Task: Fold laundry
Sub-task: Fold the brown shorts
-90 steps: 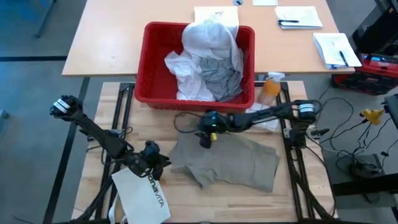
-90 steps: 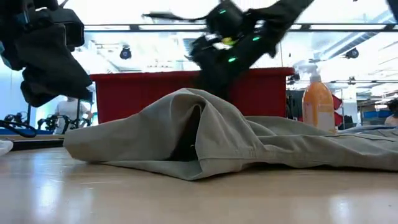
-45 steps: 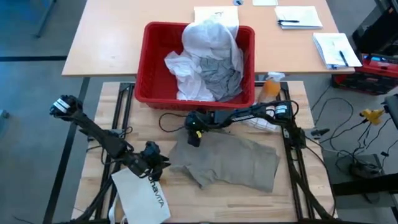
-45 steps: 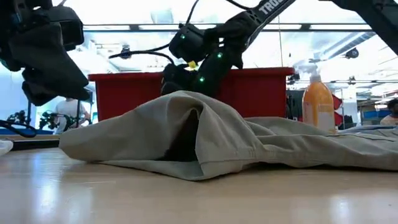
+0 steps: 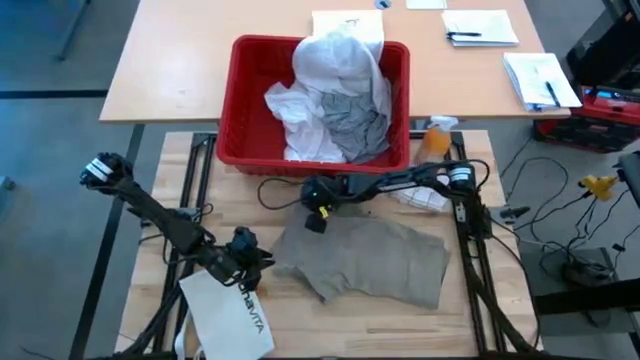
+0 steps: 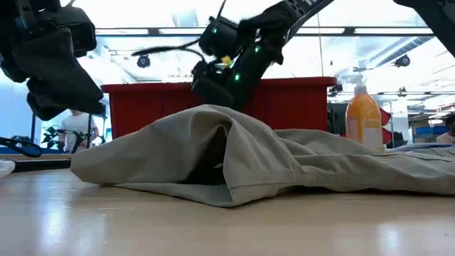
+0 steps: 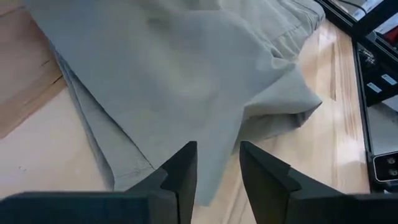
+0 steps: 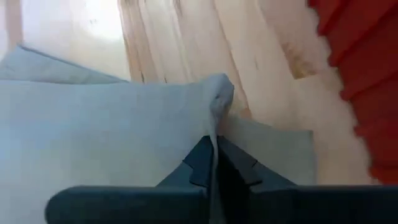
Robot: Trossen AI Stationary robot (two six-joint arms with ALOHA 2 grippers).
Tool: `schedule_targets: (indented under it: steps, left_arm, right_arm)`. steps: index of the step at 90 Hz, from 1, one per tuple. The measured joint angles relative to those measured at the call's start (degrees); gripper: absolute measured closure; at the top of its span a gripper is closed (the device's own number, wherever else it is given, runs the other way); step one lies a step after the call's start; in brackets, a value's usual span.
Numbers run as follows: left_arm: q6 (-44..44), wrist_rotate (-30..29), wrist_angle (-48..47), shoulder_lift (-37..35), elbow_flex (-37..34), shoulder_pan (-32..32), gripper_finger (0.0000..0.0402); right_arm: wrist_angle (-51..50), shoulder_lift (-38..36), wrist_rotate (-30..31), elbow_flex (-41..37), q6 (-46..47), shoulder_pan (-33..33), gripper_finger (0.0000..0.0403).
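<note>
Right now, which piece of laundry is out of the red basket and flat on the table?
The khaki-tan piece, spread on the wooden table with the right gripper at its edge. The white shirt and grey T-shirt lie in the basket.

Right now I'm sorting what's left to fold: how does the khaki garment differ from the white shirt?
The khaki garment lies spread on the wooden table; the white shirt sits bunched in the red basket. The right gripper has its jaws shut on the khaki garment's edge; nothing holds the white shirt. Both are soft and unfolded.
</note>
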Motion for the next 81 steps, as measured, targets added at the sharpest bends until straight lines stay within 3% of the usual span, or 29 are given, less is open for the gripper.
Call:
schedule_targets:
  steps: [15, 35, 51, 81]
  left_arm:
    - [0.0, -1.76, -0.47, 0.02, 0.0, 0.0, 0.0295]
    - [0.25, -2.34, -0.98, 0.04, 0.0, 0.04, 0.0294]
    - [0.28, -2.57, -1.08, 0.05, 0.0, 0.03, 0.0294]
    - [0.01, -3.45, -1.08, 0.07, 0.0, 0.04, 0.0294]
  right_arm:
    - [-3.53, -2.82, 6.3, -0.01, 0.4, -0.17, 0.0403]
    - [-4.03, -5.62, 6.99, -0.07, 0.83, -1.1, 0.0403]
    - [-4.21, -7.82, 2.95, -0.33, -0.27, -0.9, 0.0403]
    - [-1.58, -8.68, 7.13, -7.21, 2.03, 0.75, 0.0403]
